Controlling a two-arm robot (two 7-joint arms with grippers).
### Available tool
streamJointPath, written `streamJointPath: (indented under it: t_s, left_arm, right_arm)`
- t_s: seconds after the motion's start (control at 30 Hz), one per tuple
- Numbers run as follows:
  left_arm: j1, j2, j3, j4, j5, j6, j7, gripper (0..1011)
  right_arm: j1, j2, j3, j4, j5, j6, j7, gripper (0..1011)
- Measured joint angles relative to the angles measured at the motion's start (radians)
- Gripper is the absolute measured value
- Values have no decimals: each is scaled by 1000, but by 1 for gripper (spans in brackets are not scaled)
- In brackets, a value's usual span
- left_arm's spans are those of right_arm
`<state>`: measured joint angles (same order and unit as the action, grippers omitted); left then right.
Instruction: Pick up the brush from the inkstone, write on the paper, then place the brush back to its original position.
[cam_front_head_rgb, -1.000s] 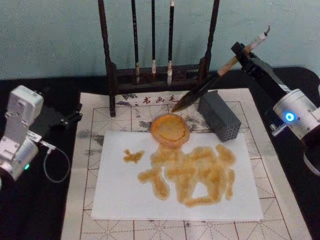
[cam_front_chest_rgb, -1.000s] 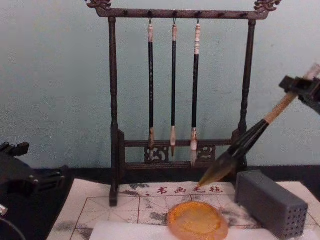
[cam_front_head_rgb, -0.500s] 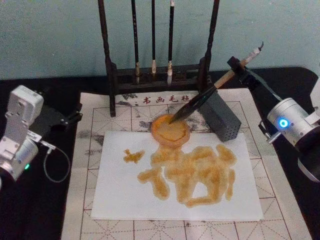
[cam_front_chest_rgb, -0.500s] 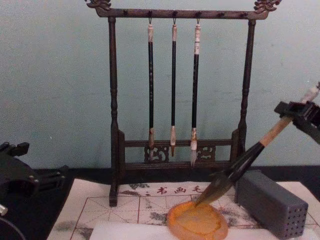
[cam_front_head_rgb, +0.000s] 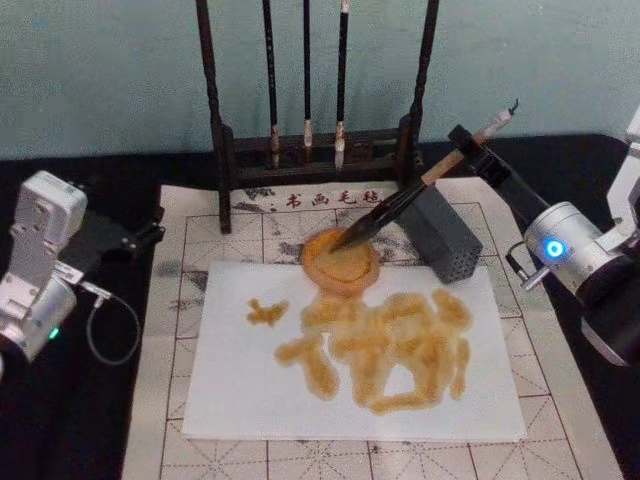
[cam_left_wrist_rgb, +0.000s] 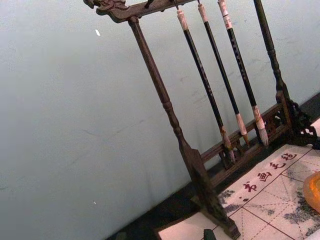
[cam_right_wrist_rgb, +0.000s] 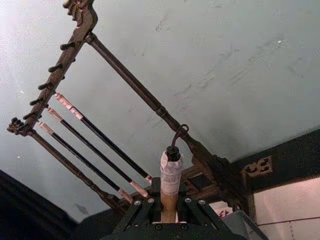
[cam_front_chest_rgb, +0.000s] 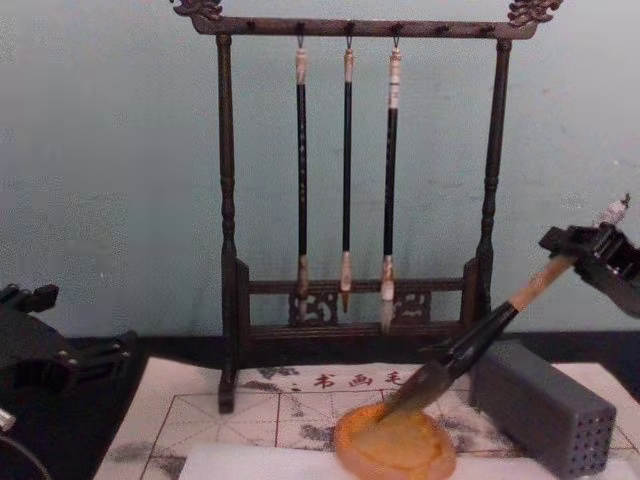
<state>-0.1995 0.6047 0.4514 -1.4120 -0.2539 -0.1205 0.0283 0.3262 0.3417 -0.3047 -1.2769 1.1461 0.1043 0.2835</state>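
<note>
The brush (cam_front_head_rgb: 405, 197) slants down to the left, its dark tip resting in the round orange inkstone (cam_front_head_rgb: 340, 264). My right gripper (cam_front_head_rgb: 465, 145) is shut on the tan handle just below the whitish end cap. From the chest, the brush (cam_front_chest_rgb: 480, 335) runs from the right gripper (cam_front_chest_rgb: 580, 250) down into the inkstone (cam_front_chest_rgb: 395, 447). The right wrist view shows the end cap and loop of the brush (cam_right_wrist_rgb: 171, 170) rising between the fingers (cam_right_wrist_rgb: 145, 207). The white paper (cam_front_head_rgb: 240, 380) lies in front of the dish, covered with amber strokes. My left gripper (cam_front_head_rgb: 135, 237) is parked open at the far left.
A grey block with holes (cam_front_head_rgb: 440, 235) stands right of the inkstone, under the brush handle. A dark wooden rack (cam_front_head_rgb: 215, 110) with three thin hanging brushes (cam_front_chest_rgb: 346, 170) stands behind. A gridded practice mat (cam_front_head_rgb: 560, 400) lies under the paper.
My right gripper has come down and forward with the brush. The tip, which hung above the mat behind the dish, now rests in the inkstone. The left arm has not moved.
</note>
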Motion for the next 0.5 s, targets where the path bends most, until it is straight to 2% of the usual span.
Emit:
streamJointPath:
  t_s: [0.5]
  left_arm:
    - [0, 0, 0, 0, 0, 0, 0, 1001]
  right_arm:
    - [40, -20, -28, 60, 32, 3, -16, 188]
